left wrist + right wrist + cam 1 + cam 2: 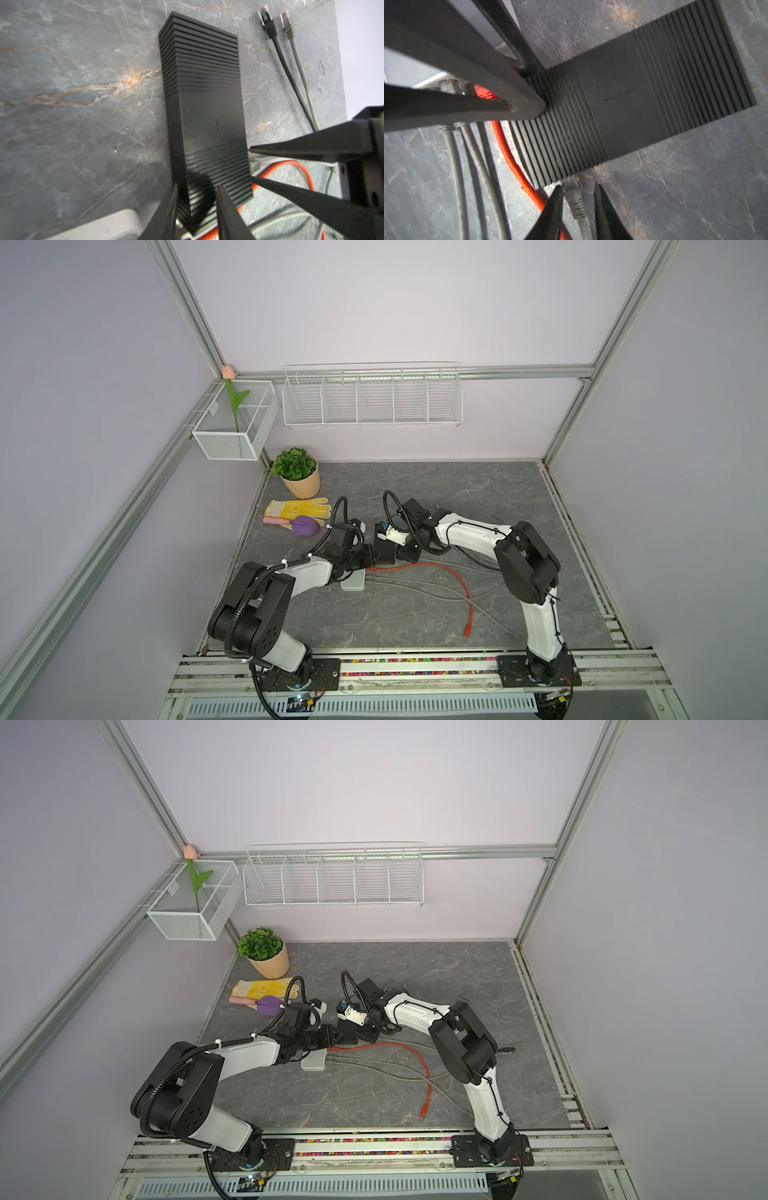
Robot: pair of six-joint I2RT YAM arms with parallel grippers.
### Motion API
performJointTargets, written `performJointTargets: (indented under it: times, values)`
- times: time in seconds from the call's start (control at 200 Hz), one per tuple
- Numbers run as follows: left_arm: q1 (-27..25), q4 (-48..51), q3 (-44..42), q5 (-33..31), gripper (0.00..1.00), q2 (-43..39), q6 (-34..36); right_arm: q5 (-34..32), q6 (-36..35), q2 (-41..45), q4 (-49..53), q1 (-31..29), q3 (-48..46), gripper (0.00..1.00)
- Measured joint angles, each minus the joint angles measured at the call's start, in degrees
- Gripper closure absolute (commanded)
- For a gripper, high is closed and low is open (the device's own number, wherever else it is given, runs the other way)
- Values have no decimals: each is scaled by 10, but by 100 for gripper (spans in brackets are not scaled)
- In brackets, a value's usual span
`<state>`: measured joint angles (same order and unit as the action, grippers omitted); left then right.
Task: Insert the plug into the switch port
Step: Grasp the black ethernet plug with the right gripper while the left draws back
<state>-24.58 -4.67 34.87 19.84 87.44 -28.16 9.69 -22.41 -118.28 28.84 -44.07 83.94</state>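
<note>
Jaws of the right gripper [578, 185] stand parted, one on each side of the grey plug [577, 205] with a gap at both, so they grip nothing. Those of the left gripper [198, 185] are part open at the near end of the switch [207, 108].

The grey marbled table [457, 497] carries everything. The switch, a black ribbed box, lies flat near the table's middle between the two grippers, its long axis running near to far. Just near-left of it sits a pale box [353, 583]. Grey cables [455, 166] and an orange cable [508, 149] trail rightward from that box. Two loose cable ends [268, 27] lie right of the switch's far end. The grey plug has its nose against the switch's right long side, toward the near end; how deep it sits cannot be told.
</note>
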Motion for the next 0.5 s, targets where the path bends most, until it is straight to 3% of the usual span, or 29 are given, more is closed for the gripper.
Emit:
performJointTargets:
  times: [0.285, 0.5]
  values:
    - [22, 38, -10, -10, 65, -93, 4, -33, 6, 71, -6, 22, -48, 66]
    - [21, 64, -17, -16, 62, -219, 4, -88, 32, 72, 22, 95, 36, 65]
